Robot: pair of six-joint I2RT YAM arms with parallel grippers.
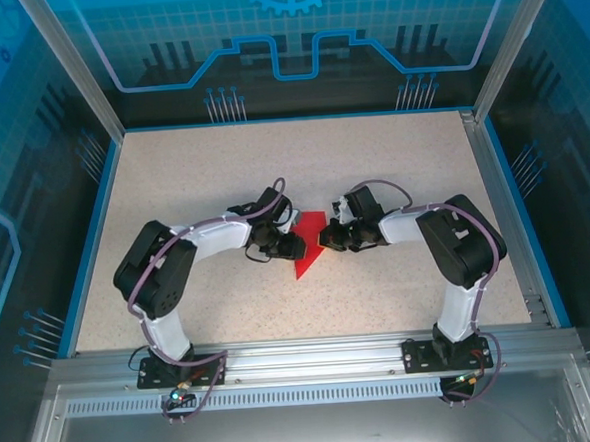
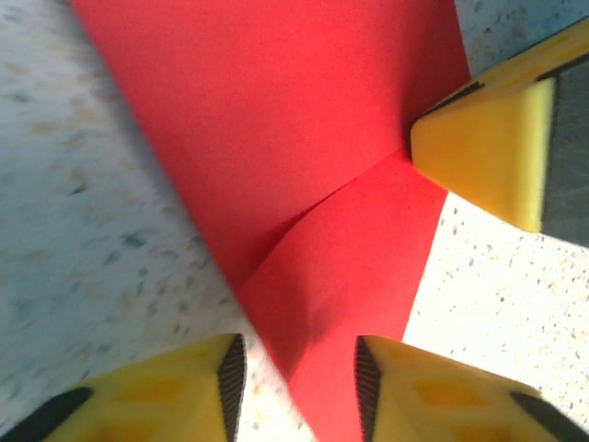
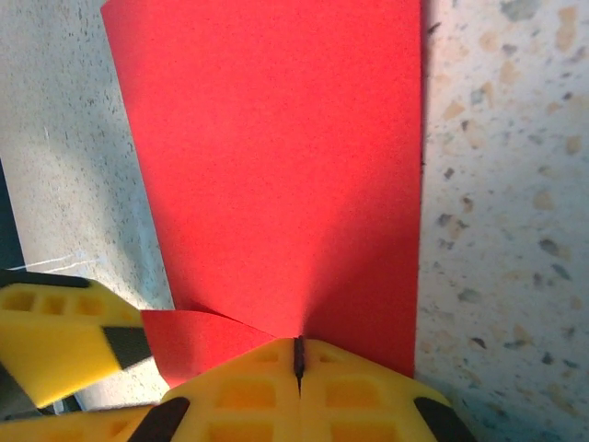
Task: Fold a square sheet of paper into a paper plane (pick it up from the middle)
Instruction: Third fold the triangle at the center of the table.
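- The red paper sheet (image 1: 309, 252) is seen at the middle of the speckled worktop (image 1: 192, 177), partly folded, and it narrows to a point toward the near edge.
- The right gripper (image 3: 299, 364) is pressed together, and an edge of the sheet is pinched at the seam between its yellow fingers (image 3: 368, 396).
- From that pinch the sheet is spread flat across the worktop, while a small flap is curled up beside it.
- The left gripper (image 2: 299, 368) is spread, and a narrow folded part of the sheet runs through the gap between its fingers; whether the pads touch it cannot be told.
- In the left wrist view a curved fold line is shown where one layer overlaps another.
- The two grippers are set facing each other over the sheet, just beside one another.
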